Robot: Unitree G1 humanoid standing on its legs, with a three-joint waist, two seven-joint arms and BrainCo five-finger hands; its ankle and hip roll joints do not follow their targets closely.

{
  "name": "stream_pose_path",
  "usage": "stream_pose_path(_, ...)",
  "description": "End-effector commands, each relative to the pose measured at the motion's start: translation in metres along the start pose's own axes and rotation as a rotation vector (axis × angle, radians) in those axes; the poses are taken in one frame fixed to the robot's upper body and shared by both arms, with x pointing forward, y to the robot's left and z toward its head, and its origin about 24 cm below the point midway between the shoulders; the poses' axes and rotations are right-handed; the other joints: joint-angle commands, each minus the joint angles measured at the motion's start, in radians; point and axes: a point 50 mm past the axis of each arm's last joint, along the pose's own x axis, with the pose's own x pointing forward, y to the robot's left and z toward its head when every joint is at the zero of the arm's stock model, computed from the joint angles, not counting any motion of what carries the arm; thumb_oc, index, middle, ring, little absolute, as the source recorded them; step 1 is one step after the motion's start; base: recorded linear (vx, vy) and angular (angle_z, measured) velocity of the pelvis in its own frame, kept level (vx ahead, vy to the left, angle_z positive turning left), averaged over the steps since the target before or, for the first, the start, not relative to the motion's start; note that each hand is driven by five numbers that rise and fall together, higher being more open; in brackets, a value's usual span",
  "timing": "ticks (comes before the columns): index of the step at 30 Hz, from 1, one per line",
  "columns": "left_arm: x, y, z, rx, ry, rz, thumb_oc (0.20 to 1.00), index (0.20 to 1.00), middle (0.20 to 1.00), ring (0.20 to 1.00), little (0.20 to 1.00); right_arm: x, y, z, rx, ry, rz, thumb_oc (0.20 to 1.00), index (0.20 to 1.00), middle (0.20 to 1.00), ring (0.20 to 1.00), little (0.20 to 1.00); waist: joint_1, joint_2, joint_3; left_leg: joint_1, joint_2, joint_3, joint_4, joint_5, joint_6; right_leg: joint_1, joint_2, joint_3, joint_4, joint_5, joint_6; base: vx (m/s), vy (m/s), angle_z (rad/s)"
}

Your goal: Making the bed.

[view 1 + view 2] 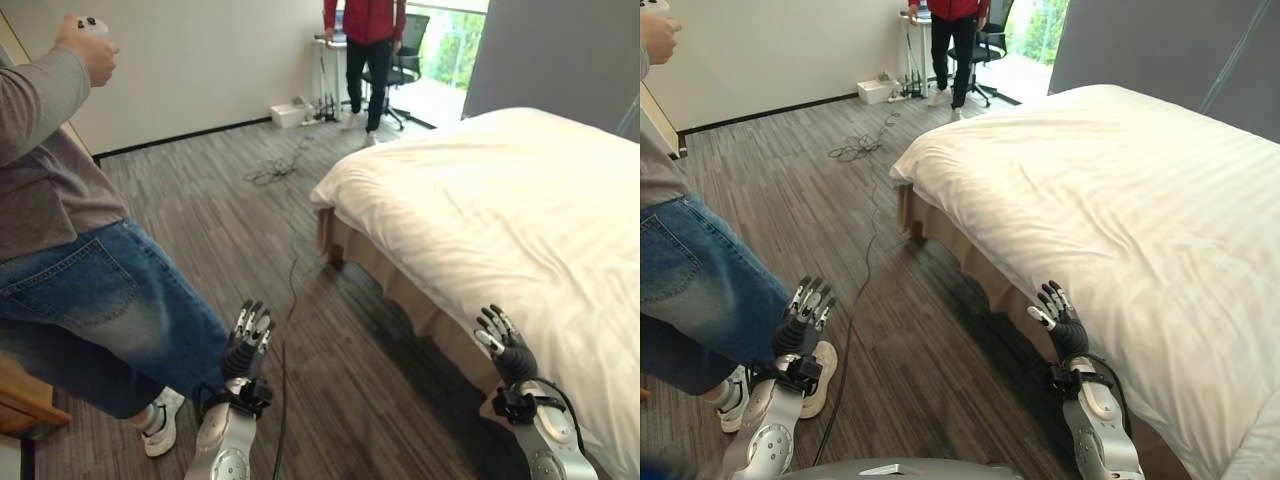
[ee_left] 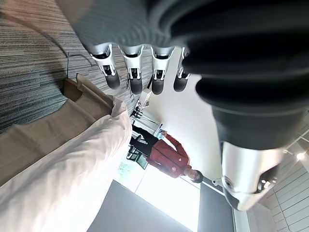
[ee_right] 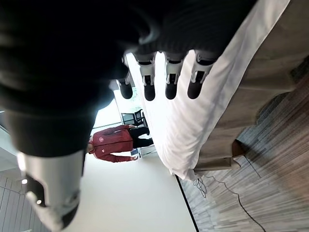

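A bed (image 1: pixel 500 210) with a white duvet (image 1: pixel 1120 190) fills the right side; the duvet lies spread over it with soft wrinkles, and a beige bed skirt (image 1: pixel 400 290) hangs below its edge. My right hand (image 1: pixel 505 345) hovers open beside the near side of the bed, fingers straight, holding nothing. My left hand (image 1: pixel 247 342) is raised open over the carpet to the left of the bed, also with nothing in it. The duvet edge (image 3: pixel 193 121) shows past my right hand's fingers (image 3: pixel 171 89).
A person in jeans (image 1: pixel 90 300) stands close at my left, one hand (image 1: pixel 88 45) raised with a small controller. Another person in a red top (image 1: pixel 365 40) stands at the far wall by a desk and chair (image 1: pixel 405 50). A cable (image 1: pixel 275 170) trails over the carpet.
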Motion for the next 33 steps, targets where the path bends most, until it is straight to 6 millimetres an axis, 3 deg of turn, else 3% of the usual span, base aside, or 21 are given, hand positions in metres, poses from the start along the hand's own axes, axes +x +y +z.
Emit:
stream_pose_path(1, 0.007, -0.005, 0.016, 0.023, -0.070, -0.048, 1.000, 1.000, 1.000, 1.000, 1.000, 0.010, 0.009, 0.035, -0.029, -0.163, 0.048, 1.000, 1.000, 1.000, 1.000, 1.000, -0.005, 0.015, 0.002, 0.004, -0.039, -0.028, 0.011, -0.016, 0.059, -0.071, 0.053, 0.047, 0.059, 0.005, -0.023, 0.00, 0.000, 0.00)
stream_pose_path(19, 0.011, -0.008, 0.015, 0.008, -0.077, -0.050, 1.000, 1.000, 1.000, 1.000, 1.000, 0.011, 0.025, 0.038, -0.079, -0.174, 0.136, 1.000, 1.000, 1.000, 1.000, 1.000, -0.011, 0.015, 0.011, 0.017, -0.034, -0.012, 0.011, -0.022, 0.057, -0.068, 0.051, 0.061, 0.053, 0.008, -0.020, 0.00, 0.001, -0.03)
stream_pose_path(33, 0.013, -0.009, 0.017, 0.012, -0.087, -0.049, 1.000, 1.000, 1.000, 1.000, 1.000, 0.013, 0.025, 0.038, -0.090, -0.172, 0.138, 1.000, 1.000, 1.000, 1.000, 1.000, -0.012, 0.016, 0.015, 0.028, -0.039, -0.008, 0.011, -0.029, 0.060, -0.060, 0.048, 0.068, 0.055, 0.006, -0.016, 0.00, 0.000, 0.00)
